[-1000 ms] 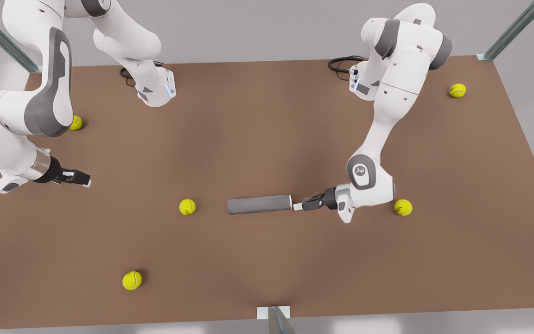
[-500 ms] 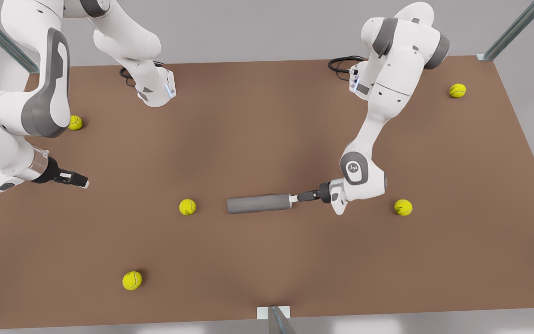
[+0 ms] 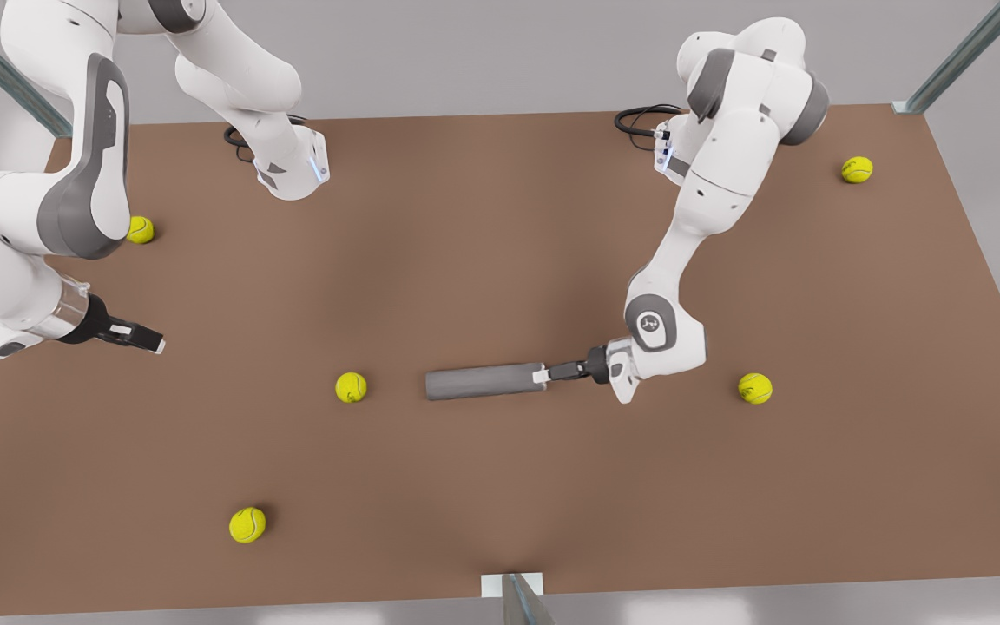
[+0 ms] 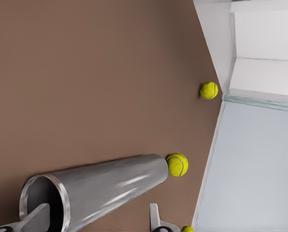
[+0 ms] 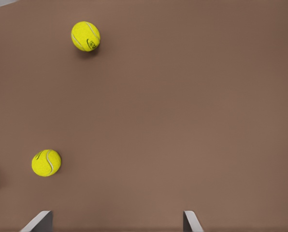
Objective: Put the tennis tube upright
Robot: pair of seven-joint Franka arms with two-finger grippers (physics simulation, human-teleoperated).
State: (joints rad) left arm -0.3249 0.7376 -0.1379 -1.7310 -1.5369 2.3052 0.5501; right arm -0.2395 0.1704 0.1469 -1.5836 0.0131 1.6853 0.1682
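The tennis tube point(image 3: 483, 381) lies on its side on the brown table, mid-front, long axis left to right in the front view. Its hollow end point(image 4: 42, 200) faces the front view's right. My left gripper point(image 3: 542, 375) is at that end and open. In the left wrist view the left gripper point(image 4: 95, 215) has one finger point(image 4: 35, 218) at the tube's mouth and the other finger point(image 4: 155, 217) outside the tube wall, apart from it. My right gripper point(image 3: 148, 340) hovers open over the table at the front view's far left, and the right gripper point(image 5: 116, 217) holds nothing.
Several tennis balls lie scattered: one ball point(image 3: 351, 387) just left of the tube, one ball point(image 3: 754, 388) behind the left arm's wrist, another ball point(image 3: 247, 525) near the front edge. Two arm bases point(image 3: 292, 169) stand at the back. A bracket point(image 3: 513, 590) sits at the front edge.
My left gripper has slid toward the front view's left, from a gap beside the tube to its open end. The right arm has shifted slightly.
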